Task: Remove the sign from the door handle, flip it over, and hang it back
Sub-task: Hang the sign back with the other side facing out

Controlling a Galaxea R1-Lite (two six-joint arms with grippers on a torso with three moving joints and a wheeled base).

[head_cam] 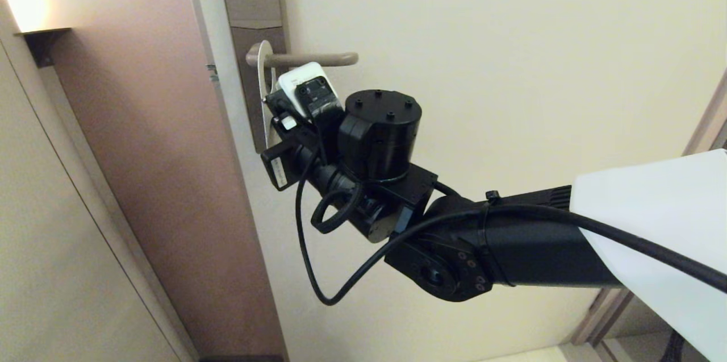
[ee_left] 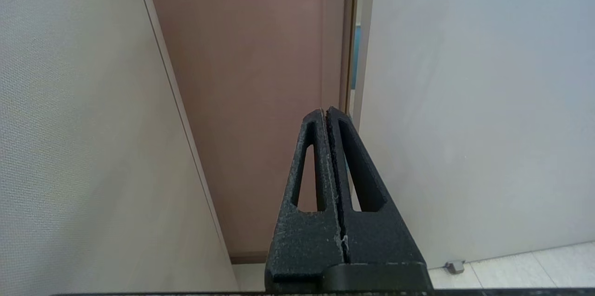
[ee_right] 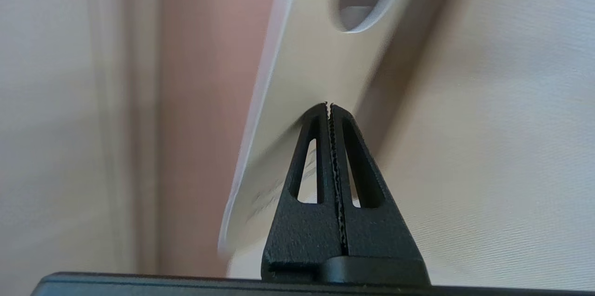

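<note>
The right gripper [ee_right: 329, 105], shut and seemingly empty, sits below the door handle [head_cam: 309, 59], on which the sign hangs lengthwise straight ahead of its fingertips.

Black arm [head_cam: 500, 248], looped black cables, screw-topped round joint, white camera block, white shell.

Floor [ee_left: 511, 273]: pale tiles, thin grout lines, seen only in a low strip in the left wrist view. Small grey door stop [ee_left: 454, 266] directly on the tiles, just beside the foot of the pale door [ee_left: 465, 101]. Dark skirting strip [ee_left: 248, 257] at the foot of the brown wall panel [ee_left: 251, 77]. Head view: sliver of pale floor, bottom right.
</note>
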